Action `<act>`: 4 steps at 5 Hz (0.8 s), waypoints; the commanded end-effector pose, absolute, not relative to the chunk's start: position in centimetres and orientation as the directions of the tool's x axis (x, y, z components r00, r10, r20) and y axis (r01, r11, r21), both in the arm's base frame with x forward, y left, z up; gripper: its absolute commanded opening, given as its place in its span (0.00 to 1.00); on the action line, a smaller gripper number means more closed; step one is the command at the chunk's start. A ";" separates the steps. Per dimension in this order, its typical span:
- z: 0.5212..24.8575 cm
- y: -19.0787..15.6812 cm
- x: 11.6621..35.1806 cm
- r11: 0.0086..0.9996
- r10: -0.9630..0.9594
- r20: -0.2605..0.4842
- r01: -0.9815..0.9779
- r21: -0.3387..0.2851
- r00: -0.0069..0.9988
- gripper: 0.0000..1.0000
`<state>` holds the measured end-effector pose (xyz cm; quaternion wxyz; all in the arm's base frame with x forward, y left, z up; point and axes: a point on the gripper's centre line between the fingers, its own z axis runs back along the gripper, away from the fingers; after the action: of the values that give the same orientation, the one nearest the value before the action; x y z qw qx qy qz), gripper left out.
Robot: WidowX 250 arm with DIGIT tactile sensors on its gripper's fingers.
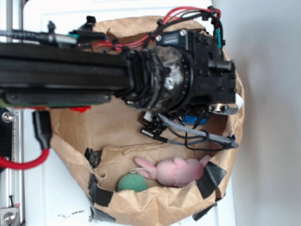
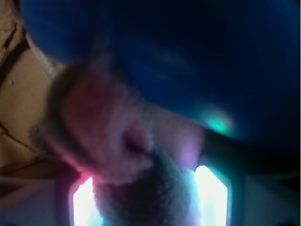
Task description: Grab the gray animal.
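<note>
In the wrist view a fuzzy dark-gray plush, the gray animal [image 2: 155, 207], fills the gap between my two glowing fingers [image 2: 84, 205], pressing against both. A paler fuzzy part of it [image 2: 103, 127] bulges out past the fingertips. My gripper [image 2: 148, 188] is closed on it. In the exterior view the arm's black wrist block [image 1: 207, 75] hangs over the right side of the brown paper bag [image 1: 70, 136], hiding both the jaws and the gray animal.
A large blue object [image 2: 197, 56] looms right behind the plush; a blue bit [image 1: 196, 120] shows under the arm. A pink plush bunny [image 1: 176, 172] and a green ball [image 1: 131, 182] lie at the bag's front. Black tape patches [image 1: 211, 179] sit on the bag's rim.
</note>
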<state>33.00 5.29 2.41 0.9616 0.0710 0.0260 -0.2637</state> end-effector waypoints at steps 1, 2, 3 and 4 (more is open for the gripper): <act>11.3 5.0 32.2 0.909 -0.396 -0.030 0.397 0.130 0.918 0.00; 16.2 5.2 31.1 0.929 -0.328 -0.073 0.335 0.157 0.942 0.00; 19.2 4.9 29.3 0.935 -0.296 -0.042 0.299 0.192 0.954 0.00; 20.2 5.1 27.2 0.939 -0.310 0.062 0.295 0.179 0.949 0.00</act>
<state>27.09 5.84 18.87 0.9833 0.0755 -0.0234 -0.1642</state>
